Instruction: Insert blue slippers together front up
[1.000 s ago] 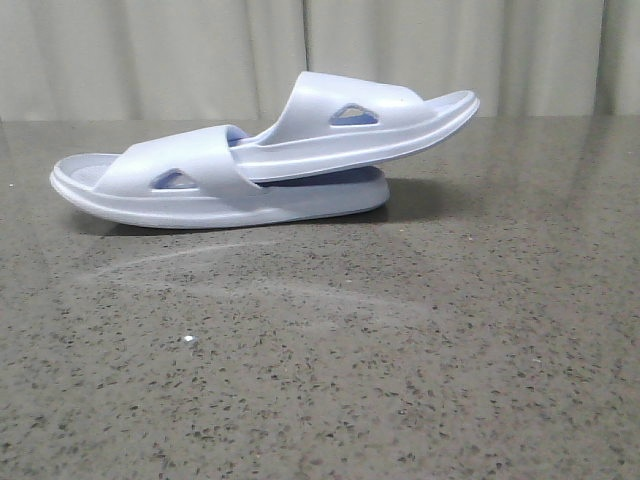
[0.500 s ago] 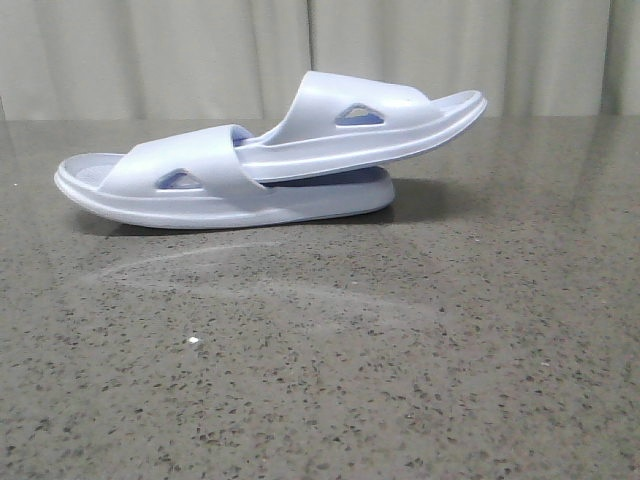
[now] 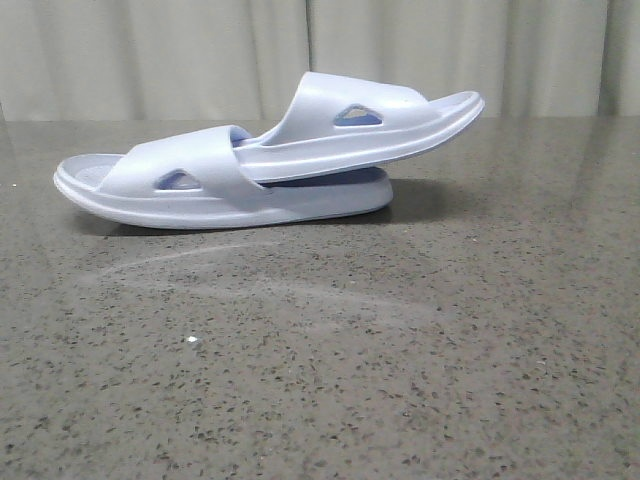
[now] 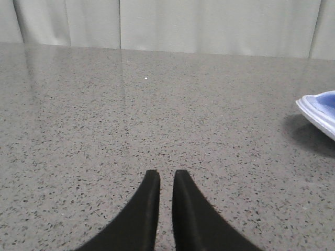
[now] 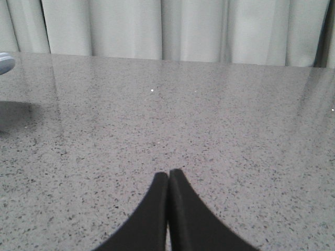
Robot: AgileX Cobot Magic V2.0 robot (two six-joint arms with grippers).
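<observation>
blue slippers (image 3: 270, 165) nested, unmarked, on table (image 3: 400, 350)

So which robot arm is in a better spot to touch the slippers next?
Hard to say. Both the left gripper and right gripper hang shut over bare table; the nested pale blue foam slippers barely show at each wrist view's edge.

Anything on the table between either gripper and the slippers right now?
Nothing visible. Bare table lies between the left gripper and the blue slippers; the right gripper also faces only bare surface.
</observation>
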